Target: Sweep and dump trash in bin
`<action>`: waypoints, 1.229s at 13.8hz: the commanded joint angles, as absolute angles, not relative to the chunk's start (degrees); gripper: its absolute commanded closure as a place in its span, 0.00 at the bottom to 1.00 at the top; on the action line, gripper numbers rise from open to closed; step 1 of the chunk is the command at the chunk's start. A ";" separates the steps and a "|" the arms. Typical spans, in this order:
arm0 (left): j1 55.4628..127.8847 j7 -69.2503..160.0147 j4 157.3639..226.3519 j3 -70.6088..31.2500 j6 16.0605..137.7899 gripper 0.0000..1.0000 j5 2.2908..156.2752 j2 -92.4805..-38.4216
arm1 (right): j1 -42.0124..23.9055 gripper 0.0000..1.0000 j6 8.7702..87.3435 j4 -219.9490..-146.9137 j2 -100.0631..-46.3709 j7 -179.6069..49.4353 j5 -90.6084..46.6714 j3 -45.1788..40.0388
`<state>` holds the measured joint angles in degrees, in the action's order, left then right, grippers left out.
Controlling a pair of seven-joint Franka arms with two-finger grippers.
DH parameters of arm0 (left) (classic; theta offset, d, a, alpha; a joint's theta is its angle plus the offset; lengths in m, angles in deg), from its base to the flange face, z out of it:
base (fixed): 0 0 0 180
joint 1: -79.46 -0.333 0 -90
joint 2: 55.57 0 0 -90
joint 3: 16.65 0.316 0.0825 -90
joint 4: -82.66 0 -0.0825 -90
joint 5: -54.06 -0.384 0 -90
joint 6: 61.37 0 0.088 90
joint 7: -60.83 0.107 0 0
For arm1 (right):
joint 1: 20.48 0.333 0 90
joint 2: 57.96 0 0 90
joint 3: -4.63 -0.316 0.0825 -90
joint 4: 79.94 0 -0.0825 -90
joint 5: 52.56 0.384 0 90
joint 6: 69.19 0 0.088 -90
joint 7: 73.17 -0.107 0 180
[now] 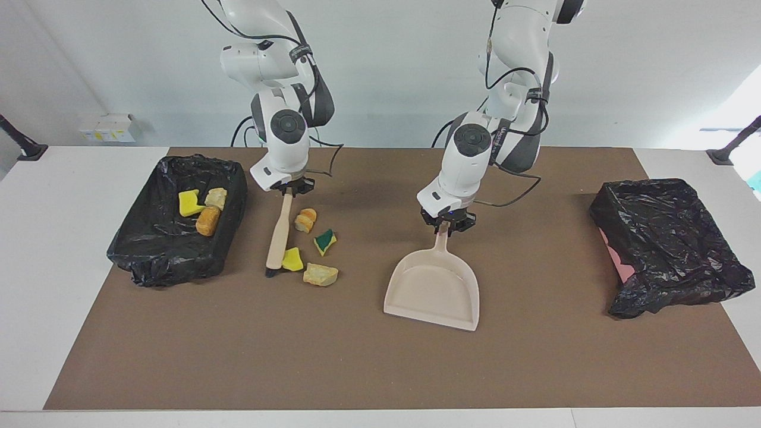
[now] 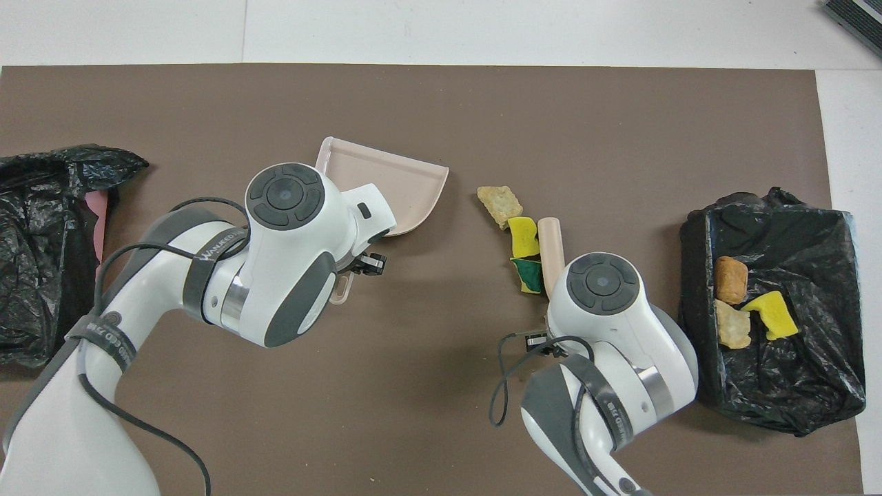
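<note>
Trash lies on the mat beside the brush, clasped by the right gripper; the left gripper grasps the dustpan handle.

A white worktop carries a brown mat over most of its surface. A plain pale wall stands at the robots' edge, with daylight at one corner.
</note>
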<state>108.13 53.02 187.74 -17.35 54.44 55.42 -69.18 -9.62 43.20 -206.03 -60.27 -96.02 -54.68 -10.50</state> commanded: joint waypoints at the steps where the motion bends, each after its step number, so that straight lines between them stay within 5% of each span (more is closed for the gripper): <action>1: 105.84 60.53 186.81 -16.92 49.74 1.00 55.03 -65.95 | -8.44 1.00 40.51 -200.81 -63.23 -93.12 -53.09 -10.49; 7: 100.20 87.50 187.16 -16.92 41.90 1.00 51.44 -61.72 | -9.14 1.00 39.01 -199.65 -64.03 -86.81 -54.05 -10.31; 13: 98.88 108.62 190.93 -16.92 45.76 1.00 50.54 -61.54 | -9.58 1.00 36.11 -194.83 -66.22 -86.71 -63.70 -10.22; 17: 102.21 108.55 195.07 -17.00 52.96 1.00 49.41 -62.59 | -13.27 1.00 41.28 -192.01 -71.39 -84.07 -63.81 -10.22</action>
<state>100.11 108.07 192.68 -17.26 49.22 51.33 -63.09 -11.35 40.10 -195.02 -67.23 -86.66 -62.86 -9.74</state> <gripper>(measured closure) 0.687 0.736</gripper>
